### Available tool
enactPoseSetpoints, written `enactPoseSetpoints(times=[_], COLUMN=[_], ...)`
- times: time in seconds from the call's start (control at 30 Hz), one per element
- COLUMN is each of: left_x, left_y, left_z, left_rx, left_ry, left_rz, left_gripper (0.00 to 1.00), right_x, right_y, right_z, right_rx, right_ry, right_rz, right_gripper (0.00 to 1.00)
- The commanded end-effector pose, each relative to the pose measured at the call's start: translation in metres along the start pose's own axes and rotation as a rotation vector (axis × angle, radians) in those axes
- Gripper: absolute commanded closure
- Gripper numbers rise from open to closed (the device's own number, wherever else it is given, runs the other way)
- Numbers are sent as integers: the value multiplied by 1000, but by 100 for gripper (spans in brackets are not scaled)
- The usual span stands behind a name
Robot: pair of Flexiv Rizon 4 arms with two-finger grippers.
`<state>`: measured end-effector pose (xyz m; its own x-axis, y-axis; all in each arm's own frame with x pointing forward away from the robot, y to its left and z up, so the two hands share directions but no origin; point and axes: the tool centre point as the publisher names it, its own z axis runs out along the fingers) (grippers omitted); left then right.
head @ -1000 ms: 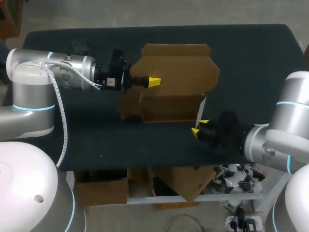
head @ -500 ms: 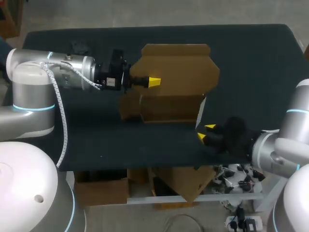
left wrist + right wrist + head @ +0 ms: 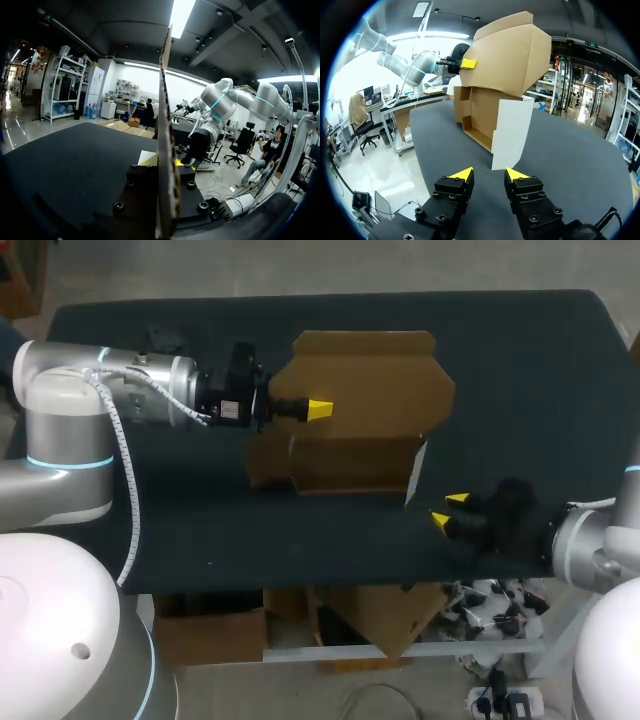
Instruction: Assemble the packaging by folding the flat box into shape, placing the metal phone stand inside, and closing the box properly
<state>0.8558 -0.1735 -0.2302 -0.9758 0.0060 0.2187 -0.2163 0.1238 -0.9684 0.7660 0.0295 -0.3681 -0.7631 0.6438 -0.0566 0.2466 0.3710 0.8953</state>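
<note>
Dark cloth covers the bench (image 3: 520, 370), whose far edge runs behind everything. From the left edge the left arm (image 3: 120, 390) lies level over the cloth, and the left claw (image 3: 316, 410) is clamped on the cardboard box (image 3: 370, 380). One yellow tip lies flat on the near face of the tall panel (image 3: 380, 355), and the left wrist view shows that panel edge-on, running straight up between the fingers. The box stands mid-bench, nearer the far edge, only partly folded. Its tall panel is raised and its low open tray faces the front edge. A white flap (image 3: 416, 472) hangs at the tray's right front corner. Near the front right corner the right claw (image 3: 447, 511) points at that flap without touching it, its fingers apart and holding nothing.
</note>
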Motion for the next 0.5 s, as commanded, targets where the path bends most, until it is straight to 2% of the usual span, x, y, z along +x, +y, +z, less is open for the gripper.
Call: enactPoseSetpoints(times=[0.03, 0.5], left_x=[-1, -1], left_y=[5, 5], left_z=[1, 1], left_rx=[1, 1], left_ry=[0, 0], left_rz=[0, 0], left_gripper=[100, 100], right_x=[-10, -37], right_y=[-1, 4], right_z=[-11, 2], right_rx=[-10, -3], right_ry=[81, 161], right_rz=[-11, -68], right_gripper=[58, 57])
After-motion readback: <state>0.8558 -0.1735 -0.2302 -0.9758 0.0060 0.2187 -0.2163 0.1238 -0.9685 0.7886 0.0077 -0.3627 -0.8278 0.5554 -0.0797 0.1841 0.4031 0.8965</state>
